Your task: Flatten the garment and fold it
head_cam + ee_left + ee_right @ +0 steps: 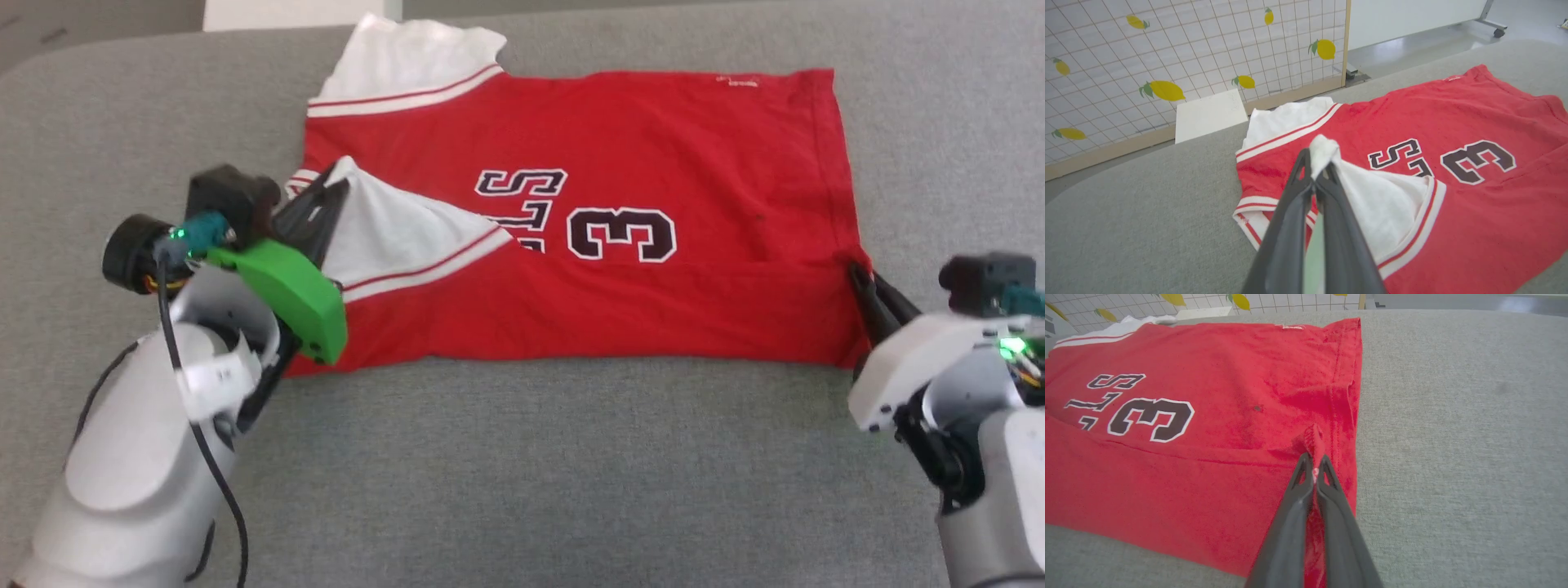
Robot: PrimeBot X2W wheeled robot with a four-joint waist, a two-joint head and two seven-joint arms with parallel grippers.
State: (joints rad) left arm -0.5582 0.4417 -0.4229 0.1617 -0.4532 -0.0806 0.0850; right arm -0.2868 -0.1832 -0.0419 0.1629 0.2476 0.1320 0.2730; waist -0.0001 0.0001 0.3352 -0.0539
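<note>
**Writing:** The garment (pixel 653 147) is showing a black, white-outlined "3" (pixel 622 234) and an "S" (pixel 522 181). The near sleeve (pixel 392 233) is covering the rest of the lettering. A small white mark (pixel 737 81) is sitting at the far right corner of the cloth, too small to read.

**Surroundings:** A grid panel (pixel 1200 49) printed with lemons is standing beyond the counter (pixel 522 474), a white board (pixel 1210 114) is leaning against it, and a caster (pixel 1498 32) is resting on the floor.

**Garment:** It is lying on the far half of the counter. Its long axis is running parallel to the near edge, with the sleeves pointing to the left edge and the hem to the right edge.

**Left end effector** (pixel 335 184): It is clamping fully closed on the tip of the near sleeve, holding it over the chest.

**Right end effector** (pixel 853 269): It is clamping fully closed on a pinch of the red hem near the garment's near right corner.
</note>
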